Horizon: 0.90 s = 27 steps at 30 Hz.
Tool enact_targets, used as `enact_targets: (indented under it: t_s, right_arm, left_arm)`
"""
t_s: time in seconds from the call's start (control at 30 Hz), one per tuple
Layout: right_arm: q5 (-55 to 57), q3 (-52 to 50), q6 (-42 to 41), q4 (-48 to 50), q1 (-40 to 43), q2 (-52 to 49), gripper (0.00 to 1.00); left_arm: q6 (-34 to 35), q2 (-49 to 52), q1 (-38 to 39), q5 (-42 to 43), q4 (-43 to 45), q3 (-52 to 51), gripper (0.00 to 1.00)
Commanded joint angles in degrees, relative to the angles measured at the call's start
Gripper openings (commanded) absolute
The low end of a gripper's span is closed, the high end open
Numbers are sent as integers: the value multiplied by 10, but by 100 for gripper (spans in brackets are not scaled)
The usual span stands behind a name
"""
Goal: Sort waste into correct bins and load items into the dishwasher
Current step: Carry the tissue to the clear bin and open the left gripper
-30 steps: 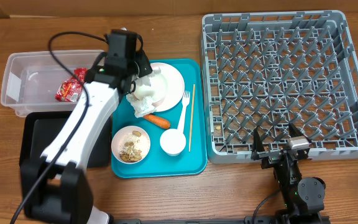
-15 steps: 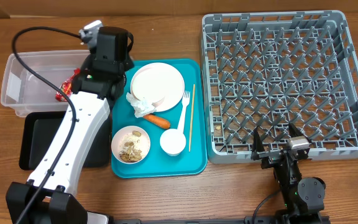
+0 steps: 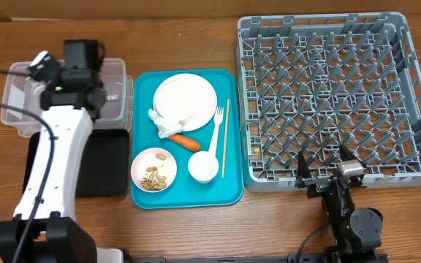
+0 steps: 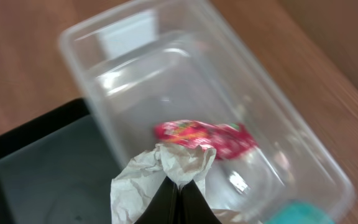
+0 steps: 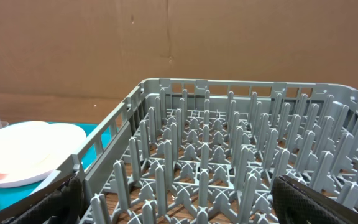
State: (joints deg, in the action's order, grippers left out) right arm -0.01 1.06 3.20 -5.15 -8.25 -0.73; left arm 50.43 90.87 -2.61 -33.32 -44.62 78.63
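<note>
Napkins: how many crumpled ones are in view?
2. One napkin pinched in left fingers at the clear tub's edge; another napkin on the teal tray beside the plate. Others may be hidden.

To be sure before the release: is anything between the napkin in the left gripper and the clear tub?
Nothing visible is in the way. The left gripper, shut on the napkin, holds it over the open clear tub, near the wall beside the black tray. Only a red wrapper lies inside.

readable text: none you can make out | red snack wrapper (image 4: 205, 138): printed pattern, too blurred for you to read | other views: nothing legible for you to log
</note>
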Motion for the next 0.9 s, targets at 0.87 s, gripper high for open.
enact_targets:
  t_s: [0.87]
  right_arm:
    - [-1, -6, -2, 3, 3, 5, 100]
  left_arm:
    - [-72, 213, -105, -70, 258, 2, 4]
